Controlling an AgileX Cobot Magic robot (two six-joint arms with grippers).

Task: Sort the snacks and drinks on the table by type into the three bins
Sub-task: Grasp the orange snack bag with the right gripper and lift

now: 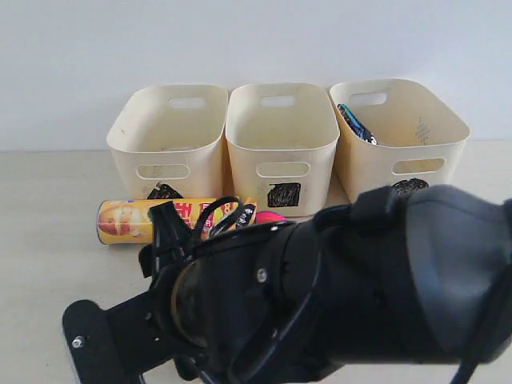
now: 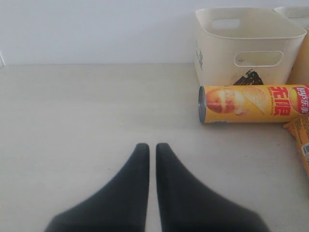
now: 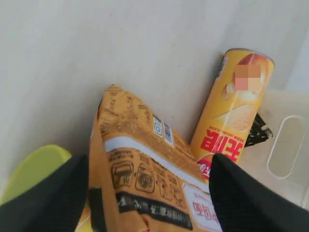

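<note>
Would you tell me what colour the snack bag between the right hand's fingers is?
The snack bag is orange, best in right wrist view.

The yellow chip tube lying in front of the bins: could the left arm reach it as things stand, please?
Probably yes: only bare table lies between the left gripper and the yellow chip tube, though the gripper is shut and must open first.

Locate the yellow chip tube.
The yellow chip tube lies on its side, in front of the leftmost bin in the exterior view, next to the orange bag.
</note>
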